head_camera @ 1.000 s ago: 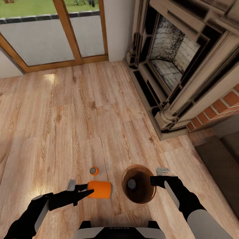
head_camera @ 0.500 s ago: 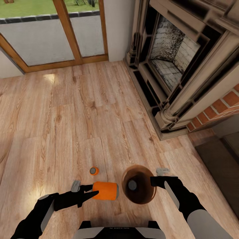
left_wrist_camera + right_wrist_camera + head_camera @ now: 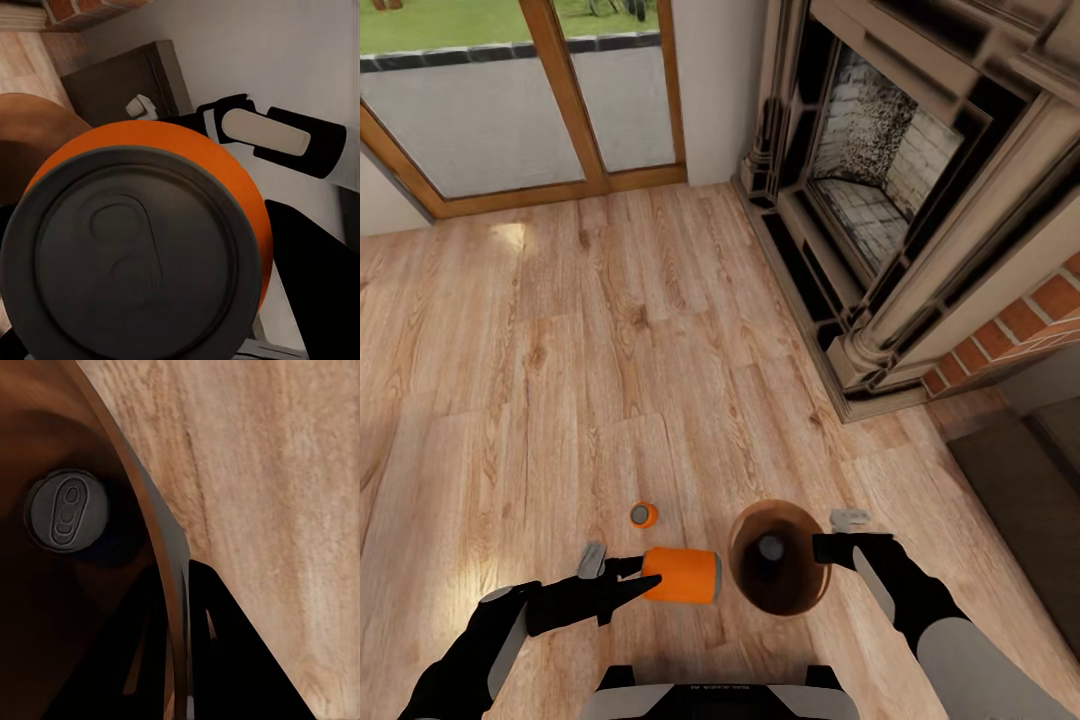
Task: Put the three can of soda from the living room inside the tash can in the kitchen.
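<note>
Head view: the left gripper (image 3: 628,578) pinches a soda can (image 3: 682,575) lying sideways beside the brown trash can (image 3: 800,590), which the right gripper (image 3: 822,546) clamps by the rim; another can (image 3: 644,515) stands on the wood floor (image 3: 560,380).
Left wrist view: the held can's grey top (image 3: 127,262).
Right wrist view: a third can (image 3: 66,511) inside the bin.

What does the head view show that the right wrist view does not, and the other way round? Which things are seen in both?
Head view alone: the left gripper holding an orange can sideways beside the bin, another can standing on the floor, the fireplace and the glass doors.

Right wrist view alone: the pull tab on the can inside the bin, and the right gripper's dark fingers clamped over the bin's wall.

Both: the brown bin, that can in it, and the wood floor.
</note>
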`<state>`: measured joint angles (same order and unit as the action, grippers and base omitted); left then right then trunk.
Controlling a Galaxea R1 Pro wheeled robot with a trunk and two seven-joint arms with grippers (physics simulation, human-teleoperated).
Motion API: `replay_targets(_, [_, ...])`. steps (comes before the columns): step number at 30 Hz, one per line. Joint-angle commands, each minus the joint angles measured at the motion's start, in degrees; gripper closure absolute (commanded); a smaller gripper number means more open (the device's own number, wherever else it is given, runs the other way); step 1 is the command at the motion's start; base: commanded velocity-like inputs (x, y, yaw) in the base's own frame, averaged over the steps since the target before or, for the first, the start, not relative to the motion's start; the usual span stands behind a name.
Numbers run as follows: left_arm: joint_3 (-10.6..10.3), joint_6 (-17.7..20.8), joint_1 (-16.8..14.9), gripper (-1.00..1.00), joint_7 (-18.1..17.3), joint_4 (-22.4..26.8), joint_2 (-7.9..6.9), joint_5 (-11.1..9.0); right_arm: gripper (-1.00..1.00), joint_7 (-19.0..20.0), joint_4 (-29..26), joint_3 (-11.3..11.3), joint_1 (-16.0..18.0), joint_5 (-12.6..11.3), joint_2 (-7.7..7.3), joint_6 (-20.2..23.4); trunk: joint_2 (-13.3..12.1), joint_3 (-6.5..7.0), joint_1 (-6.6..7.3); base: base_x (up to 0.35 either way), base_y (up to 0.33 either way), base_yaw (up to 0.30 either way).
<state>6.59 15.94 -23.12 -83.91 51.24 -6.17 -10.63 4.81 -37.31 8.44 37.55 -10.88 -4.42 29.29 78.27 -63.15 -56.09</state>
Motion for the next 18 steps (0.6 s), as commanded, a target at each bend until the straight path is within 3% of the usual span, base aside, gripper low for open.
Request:
replay_targets(1, [0.0, 0.0, 0.0, 1.00, 0.0, 0.0, 0.36, 0.0, 1.00, 0.5, 0.1, 0.0, 0.0, -0.7, 0.01, 0.0, 0.0, 0.00, 0.00, 0.000, 0.000, 0.000])
replay_targets(4, [0.0, 0.0, 0.0, 1.00, 0.0, 0.0, 1.49, 0.0, 1.00, 0.5, 0.2, 0.0, 0.0, -0.7, 0.39, 0.0, 0.0, 0.00, 0.00, 0.000, 0.000, 0.000])
replay_targets(13, [-0.4, 0.0, 0.0, 1.00, 0.0, 0.0, 2.23, 0.0, 1.00, 0.5, 0.3, 0.0, 0.1, -0.7, 0.62, 0.0, 0.0, 0.00, 0.00, 0.000, 0.000, 0.000])
replay_targets(18, [-0.5, 0.0, 0.0, 1.00, 0.2, -0.4, 4.16, 0.2, 1.00, 0.5, 0.3, 0.0, 0.1, -0.7, 0.63, 0.0, 0.0, 0.00, 0.00, 0.000, 0.000, 0.000])
